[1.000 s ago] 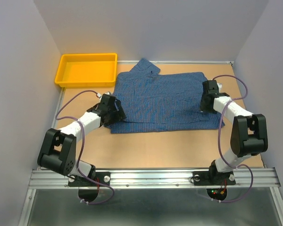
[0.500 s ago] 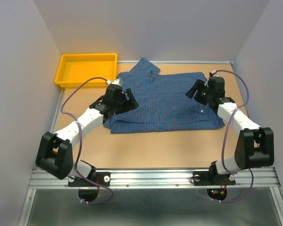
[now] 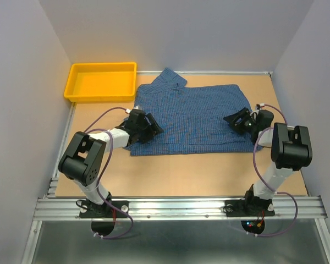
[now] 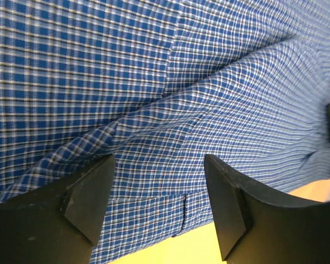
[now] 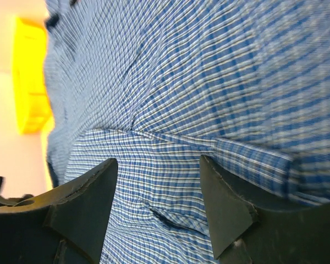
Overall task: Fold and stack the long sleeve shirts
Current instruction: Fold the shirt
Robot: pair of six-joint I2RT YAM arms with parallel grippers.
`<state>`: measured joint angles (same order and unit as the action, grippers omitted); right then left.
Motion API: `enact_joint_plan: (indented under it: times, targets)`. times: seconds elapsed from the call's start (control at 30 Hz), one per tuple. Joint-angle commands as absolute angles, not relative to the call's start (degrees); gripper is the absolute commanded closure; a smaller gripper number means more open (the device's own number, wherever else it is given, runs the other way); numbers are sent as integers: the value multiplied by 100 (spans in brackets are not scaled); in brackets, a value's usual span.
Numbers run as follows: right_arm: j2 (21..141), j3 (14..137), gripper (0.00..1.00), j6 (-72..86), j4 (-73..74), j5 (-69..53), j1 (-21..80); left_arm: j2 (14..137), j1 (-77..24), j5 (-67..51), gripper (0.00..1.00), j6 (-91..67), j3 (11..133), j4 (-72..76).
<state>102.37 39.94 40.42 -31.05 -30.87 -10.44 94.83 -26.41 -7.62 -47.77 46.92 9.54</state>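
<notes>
A blue checked long sleeve shirt (image 3: 192,115) lies spread flat across the middle of the table, a sleeve toward the back. My left gripper (image 3: 149,127) sits low over its near left corner. In the left wrist view this gripper (image 4: 159,206) is open, and the shirt's hem (image 4: 154,220) and a seam fold lie under the gap. My right gripper (image 3: 237,121) hovers over the near right part of the shirt. It is open too (image 5: 157,209), with wrinkled shirt cloth (image 5: 209,82) below the fingers. Neither gripper holds anything.
A yellow tray (image 3: 102,81) stands at the back left, beside the shirt's sleeve, and shows at the left edge of the right wrist view (image 5: 27,82). Bare brown table (image 3: 198,173) runs between the shirt and the arm bases. Grey walls close in on three sides.
Both grippers have shifted a little over the shirt and are now low over its near corners. The right gripper's jaws have opened wider. The shirt lies much as before.
</notes>
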Motion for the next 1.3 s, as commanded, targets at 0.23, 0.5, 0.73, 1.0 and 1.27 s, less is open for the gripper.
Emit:
enact_joint_plan:
  times: [0.23, 0.5, 0.73, 1.0, 1.27]
  targets:
    - [9476, 3541, 33, 3859, -3650, -3315, -1741, 8730, -2250, -633, 21, -5098, 3937, 739]
    - [8297, 4904, 32, 2417, 429, -837, -107, 7567, -2461, 790, 21, -4255, 4675, -518]
    - [8551, 5467, 32, 2224, 1740, 983, 1431, 8567, -3181, 1670, 21, -3499, 5799, -1142]
    - [9315, 5450, 32, 2127, 2065, 1178, 1977, 9536, -3445, 1766, 21, -3551, 5959, -1265]
    - [9001, 4896, 30, 2399, 2803, 994, 2162, 9624, -3445, 1618, 21, -3612, 5494, -2108]
